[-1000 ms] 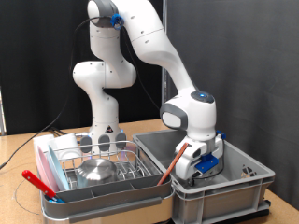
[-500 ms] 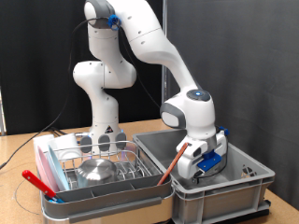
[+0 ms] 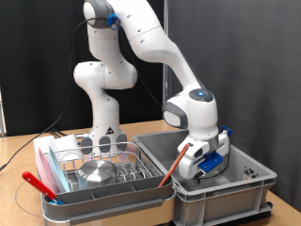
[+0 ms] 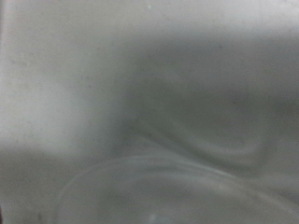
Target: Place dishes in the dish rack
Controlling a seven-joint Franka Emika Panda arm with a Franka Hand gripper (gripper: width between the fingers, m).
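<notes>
The dish rack (image 3: 68, 162), silver wire in a grey tray base, stands at the exterior view's left. A steel bowl (image 3: 95, 171) lies upside down in it, and white pieces (image 3: 103, 143) stand at its back. My gripper (image 3: 202, 166) is lowered into the large grey bin (image 3: 230, 193) at the right, with its fingertips showing just above the bin's near rim. A small blue patch (image 3: 212, 164) shows by the hand; it is part of my gripper, not the light-blue plate. The wrist view is a blur of grey bin floor with a curved clear rim (image 4: 187, 168); no fingers show.
A thin orange-brown stick (image 3: 175, 163) stands in the rack's utensil holder beside the hand. A red utensil (image 3: 39, 185) lies across the rack's front left corner. A dark curtain hangs behind the wooden table.
The arm's wrist has shifted very slightly. The hand stays inside the grey bin. Nothing in the rack has moved.
</notes>
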